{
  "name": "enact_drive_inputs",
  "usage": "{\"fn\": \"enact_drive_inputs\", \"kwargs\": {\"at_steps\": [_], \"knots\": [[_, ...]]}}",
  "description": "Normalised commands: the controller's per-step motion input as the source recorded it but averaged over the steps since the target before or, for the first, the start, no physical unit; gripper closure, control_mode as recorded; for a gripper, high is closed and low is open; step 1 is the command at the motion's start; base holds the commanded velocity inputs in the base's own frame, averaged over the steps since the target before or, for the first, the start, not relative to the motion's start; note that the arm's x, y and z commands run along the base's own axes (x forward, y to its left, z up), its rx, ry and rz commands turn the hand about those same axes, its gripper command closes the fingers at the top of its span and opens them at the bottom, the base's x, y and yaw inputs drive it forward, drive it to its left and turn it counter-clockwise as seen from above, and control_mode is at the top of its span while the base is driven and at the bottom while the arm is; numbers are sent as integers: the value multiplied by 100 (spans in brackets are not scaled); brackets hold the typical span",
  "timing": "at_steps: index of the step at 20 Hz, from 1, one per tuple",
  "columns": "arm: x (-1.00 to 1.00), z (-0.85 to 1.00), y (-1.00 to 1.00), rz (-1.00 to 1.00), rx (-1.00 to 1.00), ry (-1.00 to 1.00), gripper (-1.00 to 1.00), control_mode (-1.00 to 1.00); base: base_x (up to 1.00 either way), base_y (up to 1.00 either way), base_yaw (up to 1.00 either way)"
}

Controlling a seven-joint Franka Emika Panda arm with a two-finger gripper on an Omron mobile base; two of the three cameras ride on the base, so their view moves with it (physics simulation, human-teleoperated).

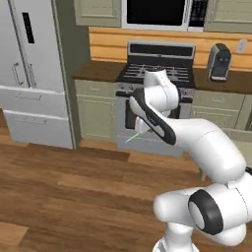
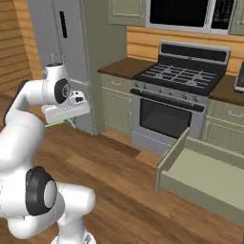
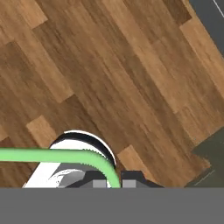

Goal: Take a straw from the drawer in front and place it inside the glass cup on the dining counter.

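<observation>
I see the wood floor (image 1: 59, 187) filling the lower half of both base views and nearly all of the hand view. Fridge (image 1: 34, 69) sits upper left in the left base view, and top centre-left in the right base view. Stove (image 2: 176, 105) with a dark oven door is centre-right in the right base view and behind the arm at upper centre in the left one; microwave (image 2: 183, 14) hangs above it along the top edge. The drawer (image 2: 205, 178) stands pulled open at lower right of the right base view, a wide sage-green box, interior looks bare from here. A dark coffee machine (image 1: 219, 61) is on the counter at upper right of the left base view. Gripper (image 3: 114, 181) shows at bottom centre of the hand view, jaws pressed together and pinching the straw (image 3: 52, 155). The straw runs as a light-green band from the left edge of the hand view, then curves down into the fingertips. In the left base view I see it as a thin green line poking out lower-left of the hand, frame centre; in the right base view it is a short green sliver under the hand at middle left. It hangs over the floor, well apart from the drawer.
</observation>
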Motion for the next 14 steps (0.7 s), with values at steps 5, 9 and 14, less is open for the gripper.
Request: {"fn": "enact_drive_inputs", "kwargs": {"at_steps": [5,9,14], "knots": [[0,0,0,0,0,0,100,100,0,56,76],[0,0,0,0,0,0,100,100,0,51,68],[0,0,0,0,0,0,100,100,47,72,41]]}}
